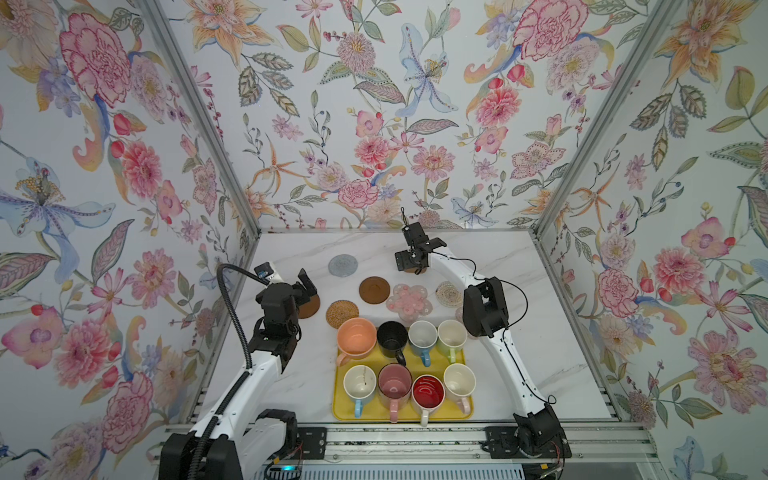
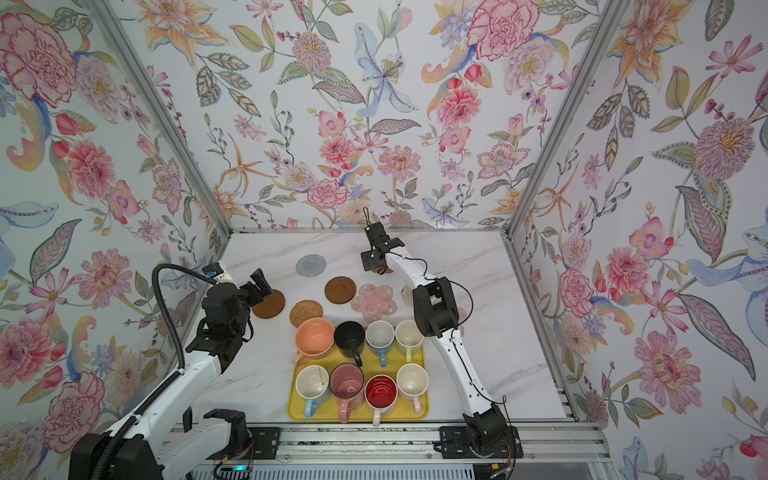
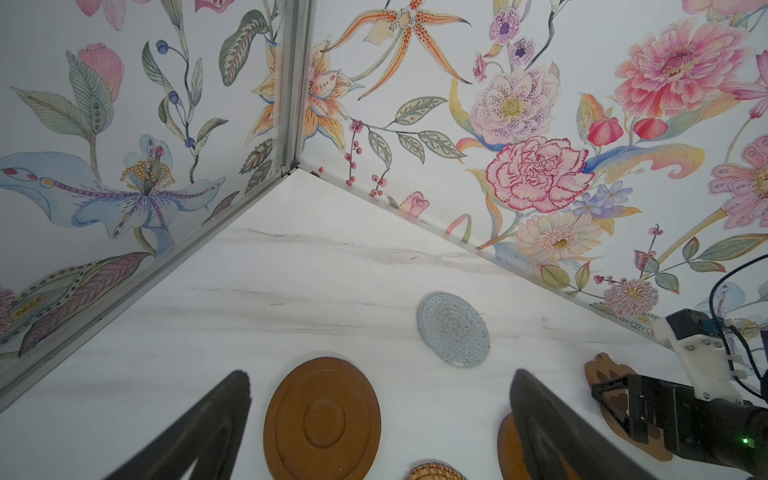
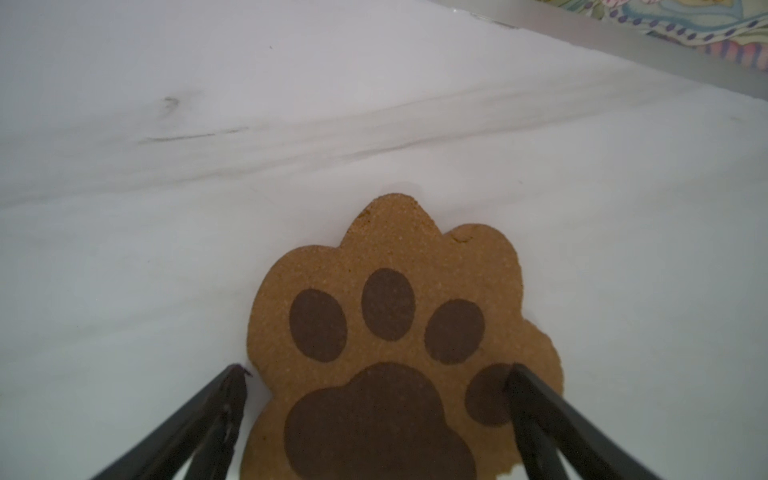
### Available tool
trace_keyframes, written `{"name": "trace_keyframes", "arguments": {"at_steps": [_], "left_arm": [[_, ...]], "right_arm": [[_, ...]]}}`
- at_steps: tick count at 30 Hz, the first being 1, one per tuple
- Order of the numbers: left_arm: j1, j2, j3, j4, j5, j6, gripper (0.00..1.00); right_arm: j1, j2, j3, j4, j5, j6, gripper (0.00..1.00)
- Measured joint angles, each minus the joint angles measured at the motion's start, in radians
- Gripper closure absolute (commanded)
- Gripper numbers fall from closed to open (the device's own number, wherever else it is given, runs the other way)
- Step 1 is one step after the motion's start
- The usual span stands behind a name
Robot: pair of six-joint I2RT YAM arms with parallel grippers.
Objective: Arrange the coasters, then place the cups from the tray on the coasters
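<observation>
Marble tabletop (image 1: pixel 532 299) open around paw coaster (image 4: pixel 386 332)

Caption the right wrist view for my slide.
Open right gripper at the brown paw coaster on the white marble table.

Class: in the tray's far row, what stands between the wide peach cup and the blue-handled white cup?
The black cup, seen in both top views.
</observation>
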Motion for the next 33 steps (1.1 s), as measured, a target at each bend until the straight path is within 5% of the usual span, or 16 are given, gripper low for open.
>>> {"name": "trace_keyframes", "arguments": {"at_steps": [15,33], "left_arm": [[0.000,0.019,0.021,-0.024,0.022,0.001,0.01],[0.000,0.108,0.121,-0.089,0.124,0.024,0.02]], "right_arm": [[-0.076,-0.076,-0.140,0.032,0.045,0.052,0.08],[-0.259,-0.317,-0.561,0.160,0.055,0.059,0.09]]}}
